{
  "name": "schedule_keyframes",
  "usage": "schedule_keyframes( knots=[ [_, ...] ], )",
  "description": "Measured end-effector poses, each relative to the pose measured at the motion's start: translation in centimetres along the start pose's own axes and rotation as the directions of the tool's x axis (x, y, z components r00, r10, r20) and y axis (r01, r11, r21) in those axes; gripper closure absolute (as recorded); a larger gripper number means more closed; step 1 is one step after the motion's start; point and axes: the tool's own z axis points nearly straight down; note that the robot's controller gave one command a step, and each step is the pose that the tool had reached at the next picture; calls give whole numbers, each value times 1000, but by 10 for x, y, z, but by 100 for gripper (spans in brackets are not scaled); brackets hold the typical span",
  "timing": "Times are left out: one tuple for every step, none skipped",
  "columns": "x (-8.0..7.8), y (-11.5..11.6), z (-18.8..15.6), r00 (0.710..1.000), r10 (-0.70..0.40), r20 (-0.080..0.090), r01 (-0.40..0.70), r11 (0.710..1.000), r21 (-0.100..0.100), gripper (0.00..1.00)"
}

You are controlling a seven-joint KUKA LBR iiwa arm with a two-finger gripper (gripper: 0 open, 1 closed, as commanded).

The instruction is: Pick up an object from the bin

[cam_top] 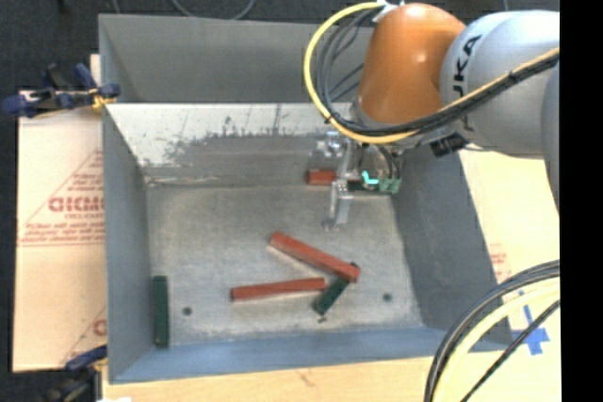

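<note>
Small red-brown piece [320, 175] by back wall partly hidden behind gripper [337, 217]; shape unclear. Short dark green block [329, 298]: upper end tucked under red bar [314, 257]. Arm's orange cover [405, 61] blocks bin [121, 231] back-right corner.

You had a grey metal bin [217, 221] carrying everything. On its floor lay a slanted red-brown stick [314, 257] and a flatter red-brown stick [278, 289], right ends close together, with a short dark green piece [330, 297] touching there. A dark green bar [161, 310] lay along the left wall, and a small red block [320, 175] sat at the back wall's foot.
</note>
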Motion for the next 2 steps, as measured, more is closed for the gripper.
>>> schedule_keyframes(
  knots=[
    [37, -38, 101, 993, 122, 0, -122, 993, -4, 0],
    [72, 6, 100, 999, -32, 14, 32, 999, 0, 0]
  ],
)
